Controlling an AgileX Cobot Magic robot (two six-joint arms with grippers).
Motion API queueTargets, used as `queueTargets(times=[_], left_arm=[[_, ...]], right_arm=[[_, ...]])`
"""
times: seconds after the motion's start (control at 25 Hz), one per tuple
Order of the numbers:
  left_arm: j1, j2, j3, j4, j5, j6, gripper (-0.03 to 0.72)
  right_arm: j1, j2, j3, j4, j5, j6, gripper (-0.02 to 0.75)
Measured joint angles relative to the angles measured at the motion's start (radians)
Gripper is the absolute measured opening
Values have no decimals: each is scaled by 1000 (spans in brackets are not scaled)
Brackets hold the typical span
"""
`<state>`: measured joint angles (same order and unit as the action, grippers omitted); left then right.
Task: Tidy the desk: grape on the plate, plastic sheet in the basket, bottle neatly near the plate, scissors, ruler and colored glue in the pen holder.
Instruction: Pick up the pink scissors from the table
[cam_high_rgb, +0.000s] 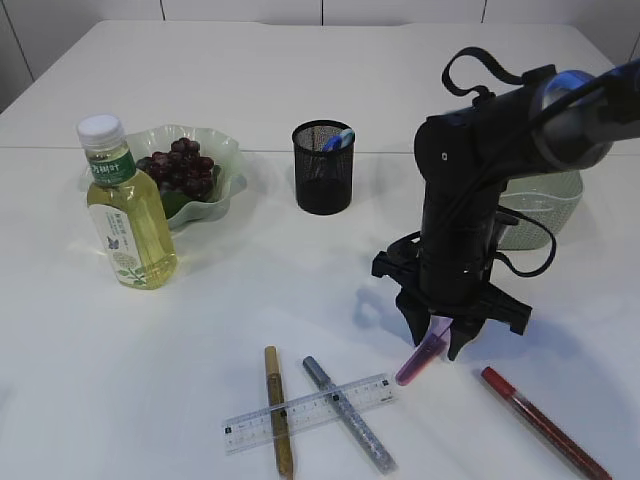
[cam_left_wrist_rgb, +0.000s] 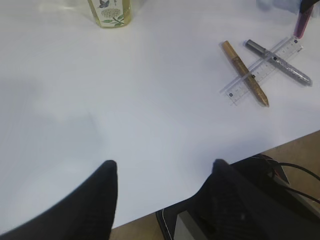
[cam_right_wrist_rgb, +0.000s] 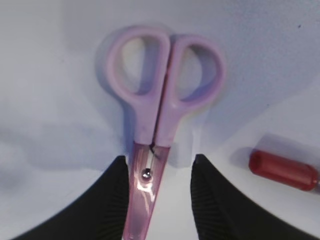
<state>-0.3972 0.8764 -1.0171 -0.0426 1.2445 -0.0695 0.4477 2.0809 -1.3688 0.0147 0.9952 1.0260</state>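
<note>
Broadly, the table (cam_high_rgb: 300, 90) carries most of the job already sorted: the bottle (cam_high_rgb: 125, 205) stands at the left beside the plate (cam_high_rgb: 228, 160), with the grapes (cam_high_rgb: 182, 168) on it. The pen holder (cam_high_rgb: 323, 167) waits at upper centre. Right of centre, the right hand (cam_high_rgb: 440, 335) hangs low with the scissors (cam_right_wrist_rgb: 160, 125) between its fingers, blade end inward; whether it clamps them I cannot tell. The left hand (cam_left_wrist_rgb: 162, 172) gapes empty at the near table edge. The ruler (cam_high_rgb: 305, 410) lies crossed with two glue pens (cam_high_rgb: 345, 412) at the bottom.
</note>
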Motion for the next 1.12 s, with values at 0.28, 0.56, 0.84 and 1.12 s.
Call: queueTargets(times=[0.28, 0.56, 0.84, 1.12], left_arm=[[0, 0, 0, 0, 0, 0, 433], [0, 0, 0, 0, 0, 0, 433], [0, 0, 0, 2, 0, 0, 433], [0, 0, 0, 14, 0, 0, 433]], right_arm=[[0, 9, 0, 4, -18, 0, 332], [0, 9, 0, 6, -39, 0, 331], [0, 9, 0, 42, -41, 0, 331], [0, 9, 0, 46, -41, 0, 331]])
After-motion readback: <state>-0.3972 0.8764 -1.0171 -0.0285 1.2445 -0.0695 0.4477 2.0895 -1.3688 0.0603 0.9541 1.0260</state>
